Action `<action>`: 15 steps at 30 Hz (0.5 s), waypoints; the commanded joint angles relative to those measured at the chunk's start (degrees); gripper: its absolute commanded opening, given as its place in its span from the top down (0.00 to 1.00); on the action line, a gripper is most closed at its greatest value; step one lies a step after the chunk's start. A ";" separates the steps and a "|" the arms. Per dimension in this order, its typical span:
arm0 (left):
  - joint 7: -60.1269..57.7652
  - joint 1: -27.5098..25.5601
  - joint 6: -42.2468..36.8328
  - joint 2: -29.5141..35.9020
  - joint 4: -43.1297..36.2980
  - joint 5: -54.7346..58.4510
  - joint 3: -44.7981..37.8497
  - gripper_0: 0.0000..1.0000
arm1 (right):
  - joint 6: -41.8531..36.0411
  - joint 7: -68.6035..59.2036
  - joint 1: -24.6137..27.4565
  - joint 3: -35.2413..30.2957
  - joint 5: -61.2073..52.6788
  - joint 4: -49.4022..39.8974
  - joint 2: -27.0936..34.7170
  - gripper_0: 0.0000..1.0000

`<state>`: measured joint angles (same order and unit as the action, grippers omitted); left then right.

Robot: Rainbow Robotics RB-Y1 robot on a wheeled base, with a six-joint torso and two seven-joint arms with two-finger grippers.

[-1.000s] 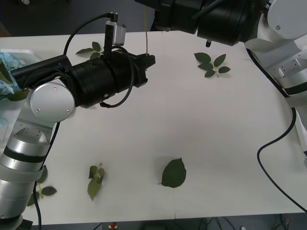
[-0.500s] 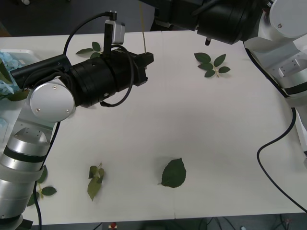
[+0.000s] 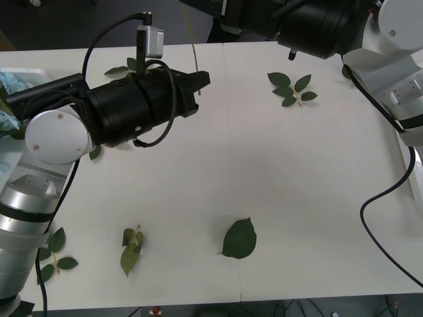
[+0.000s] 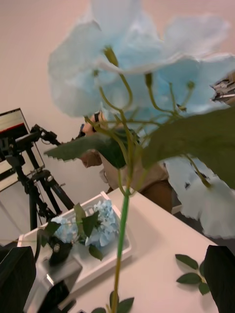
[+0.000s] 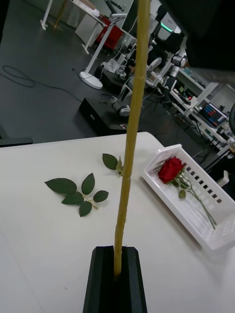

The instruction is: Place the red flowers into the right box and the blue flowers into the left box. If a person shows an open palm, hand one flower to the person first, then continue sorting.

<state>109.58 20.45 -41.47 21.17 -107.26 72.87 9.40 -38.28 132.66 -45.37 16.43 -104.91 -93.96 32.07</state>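
The left gripper, at upper centre of the front view, is clamped on the bottom end of a long thin stem. The blue flower sits far up that stem, high in the right wrist view. The right gripper stands wide, its fingers on either side of the stem and apart from it.

The main risk, as I judge it, is the hold itself. A wide, leafy head on a stem pinched only at its tip could swing or twist in the jaws during the carry. It could also slide out.

The big leaves hang close to the right gripper, so they may snag on its fingers as the arms part. The left box already holds blue flowers. A tilted head could land on its rim or drag those out.

The bench is smooth and white, with a seam down its middle. A leaf sprig lies at upper right of the front view and a single leaf at lower centre. The right box holds one rose.

The room beyond has a dark floor, stands and cables. A tripod and a monitor stand at the left of the right wrist view.
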 commanded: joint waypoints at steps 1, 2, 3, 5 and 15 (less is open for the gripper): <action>0.11 2.05 -0.19 7.31 -1.02 6.50 -3.95 1.00 | -4.87 2.17 -2.88 -0.17 -0.74 1.33 4.32 0.00; 0.20 1.61 -1.68 8.98 -1.02 7.82 -5.53 1.00 | -6.98 2.34 -2.79 -0.52 -0.91 2.29 4.93 0.00; 0.29 1.35 -3.35 10.12 -1.02 8.61 -7.03 1.00 | -8.83 2.52 -2.88 -0.87 -0.91 3.17 5.20 0.00; 0.11 0.21 -8.89 12.93 -1.02 10.37 -11.95 1.00 | -14.19 3.22 -2.88 -2.37 -0.82 5.46 6.16 0.00; -1.47 -13.68 -25.15 23.39 -0.93 16.96 -31.81 1.00 | -31.06 13.06 -2.88 -3.34 0.49 7.83 14.69 0.00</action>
<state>109.56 12.65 -63.74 39.10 -107.19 88.38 -16.46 -67.12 143.32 -45.58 14.29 -104.72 -85.41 41.80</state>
